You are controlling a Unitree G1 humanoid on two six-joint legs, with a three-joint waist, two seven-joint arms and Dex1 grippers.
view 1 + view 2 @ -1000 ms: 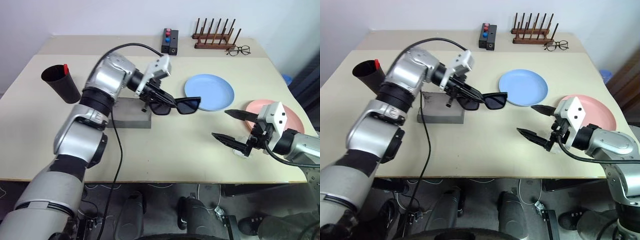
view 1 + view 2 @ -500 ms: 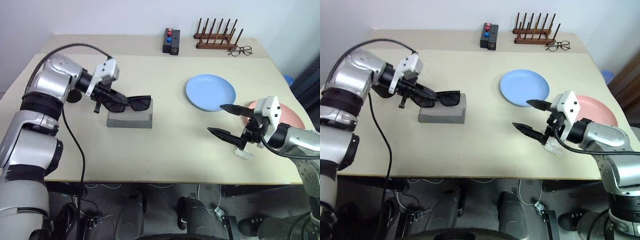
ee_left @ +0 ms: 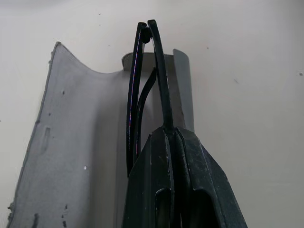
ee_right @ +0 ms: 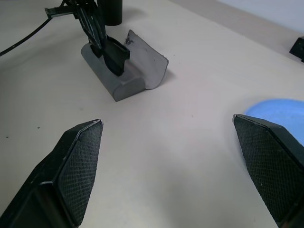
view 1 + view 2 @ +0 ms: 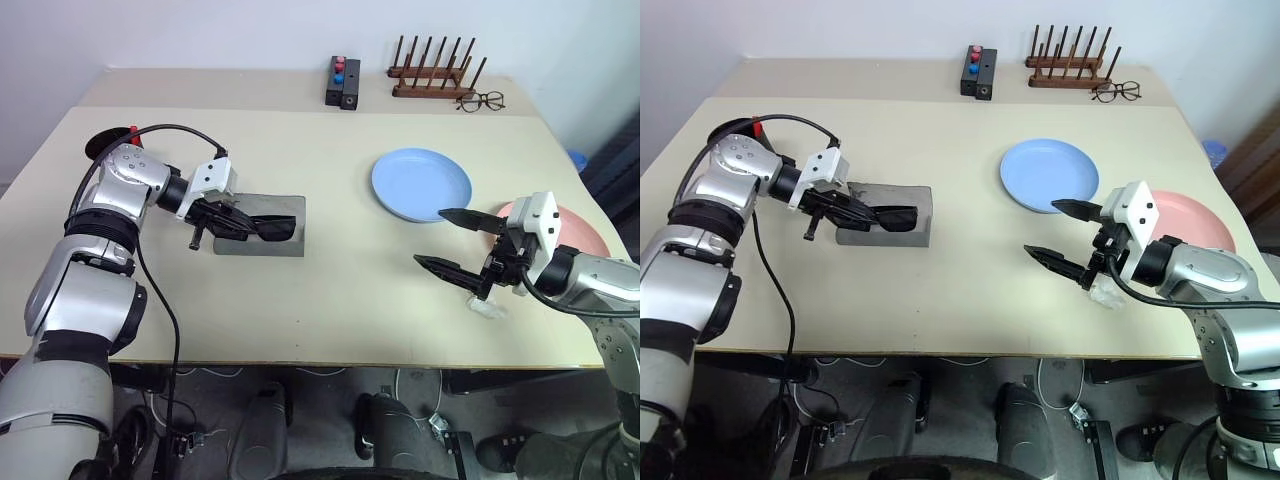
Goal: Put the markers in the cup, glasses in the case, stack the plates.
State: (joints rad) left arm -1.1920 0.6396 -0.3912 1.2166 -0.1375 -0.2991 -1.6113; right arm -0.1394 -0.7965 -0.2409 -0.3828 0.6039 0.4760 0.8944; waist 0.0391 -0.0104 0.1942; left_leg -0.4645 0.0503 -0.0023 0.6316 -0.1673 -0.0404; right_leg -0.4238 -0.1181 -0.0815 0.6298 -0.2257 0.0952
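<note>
at the far left of the beige surface (image 5: 330, 290), the tall, very dark brown tapered cup (image 5: 104, 145) is standing behind the left arm, with the red end of a thin black marker (image 5: 132, 130) showing at its rim. just to its right, the left end effector (image 5: 232, 221) is pressing its two black fingers together on the black thick-framed sunglasses with dark lenses (image 5: 268, 226), pinching them by a folded temple and holding them over the open flat grey hinged case (image 5: 288, 240); in the left wrist view the frame (image 3: 142, 90) is hanging edge-on above the grey lining of the case (image 3: 71, 142). whether the sunglasses are touching the case is hard to tell.

further right, the round light blue shallow plate (image 5: 420, 184) is lying flat on the surface. at the back edge, a small black box with red and blue buttons (image 5: 340, 83), a dark wooden peg rack (image 5: 432, 72) and thin-rimmed clear-lens spectacles (image 5: 479, 101) are sitting in a row.

the right end effector (image 5: 453, 243) is hovering near the front right, its fingers spread wide and gripping nothing, beside a small clear crumpled wrapper (image 5: 488, 307). the salmon pink round plate (image 5: 583, 233) is lying behind it, partly hidden, apart from the blue plate.
</note>
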